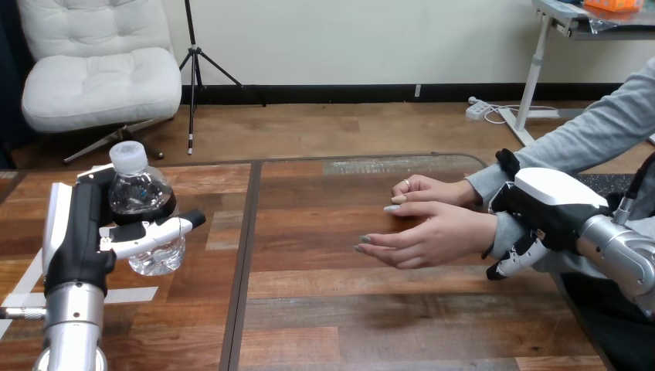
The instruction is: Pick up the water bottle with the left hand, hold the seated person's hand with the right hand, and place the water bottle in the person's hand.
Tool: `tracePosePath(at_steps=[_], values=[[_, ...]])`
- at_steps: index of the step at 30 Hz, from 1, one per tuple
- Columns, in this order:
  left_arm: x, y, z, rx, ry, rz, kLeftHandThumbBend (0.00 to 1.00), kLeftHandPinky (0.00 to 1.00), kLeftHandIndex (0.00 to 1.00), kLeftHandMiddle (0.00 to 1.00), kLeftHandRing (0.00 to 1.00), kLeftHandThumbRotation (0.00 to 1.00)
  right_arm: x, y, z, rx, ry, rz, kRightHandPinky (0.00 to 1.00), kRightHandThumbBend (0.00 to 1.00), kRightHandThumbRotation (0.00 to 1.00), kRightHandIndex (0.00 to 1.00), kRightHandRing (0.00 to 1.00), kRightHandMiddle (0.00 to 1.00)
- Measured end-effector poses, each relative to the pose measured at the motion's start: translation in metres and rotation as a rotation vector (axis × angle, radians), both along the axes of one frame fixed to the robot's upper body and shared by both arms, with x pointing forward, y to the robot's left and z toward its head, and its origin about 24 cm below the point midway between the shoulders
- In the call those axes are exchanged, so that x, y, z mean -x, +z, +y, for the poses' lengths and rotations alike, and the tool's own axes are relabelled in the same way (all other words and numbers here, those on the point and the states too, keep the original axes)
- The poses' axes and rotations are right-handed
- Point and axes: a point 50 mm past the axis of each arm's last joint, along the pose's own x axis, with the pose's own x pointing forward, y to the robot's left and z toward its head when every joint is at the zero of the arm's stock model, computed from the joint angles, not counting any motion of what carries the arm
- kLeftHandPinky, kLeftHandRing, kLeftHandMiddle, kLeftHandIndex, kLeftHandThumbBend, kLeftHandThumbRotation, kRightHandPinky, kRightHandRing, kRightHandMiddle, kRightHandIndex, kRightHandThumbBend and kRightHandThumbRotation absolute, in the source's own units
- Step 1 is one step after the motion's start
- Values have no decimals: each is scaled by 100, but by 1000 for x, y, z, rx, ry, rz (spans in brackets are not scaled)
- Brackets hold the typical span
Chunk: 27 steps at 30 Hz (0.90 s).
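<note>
Clear water bottle (141, 195) gripped by left robot hand (77, 236).

White tape strips (131, 294) lie on the wooden table (347, 309).

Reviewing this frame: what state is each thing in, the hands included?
Clear plastic water bottle with white cap: upright, capped, gripped.
Left hand: fingers curled round the bottle.
Right hand: curled round the person's wrist.
Person's nearer hand: open, empty.
Person's farther hand: empty, fingers loosely bent, just behind the nearer one.
</note>
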Motion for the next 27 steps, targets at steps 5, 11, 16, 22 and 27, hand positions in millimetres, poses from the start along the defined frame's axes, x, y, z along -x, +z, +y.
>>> tracePosePath(at_steps=[5,11,16,22,27], values=[[0,0,0,0,-1,0,86,32,41,40,36,0,0,0,0,-4,-2,-2,26,79,0,36,29,34],[0,0,0,1,-2,1,86,32,41,40,36,0,0,1,0,-9,-4,-4,28,79,0,36,30,35],[0,0,0,16,-12,2,85,31,40,39,35,0,0,1,0,-15,-6,-8,28,79,0,36,30,35],[0,0,-2,23,-32,2,86,30,40,39,34,0,-1,3,0,-29,-13,-16,27,79,0,36,30,35],[-1,0,-4,23,-50,0,86,29,39,38,34,0,-2,4,0,-36,-16,-24,27,78,0,35,29,34]])
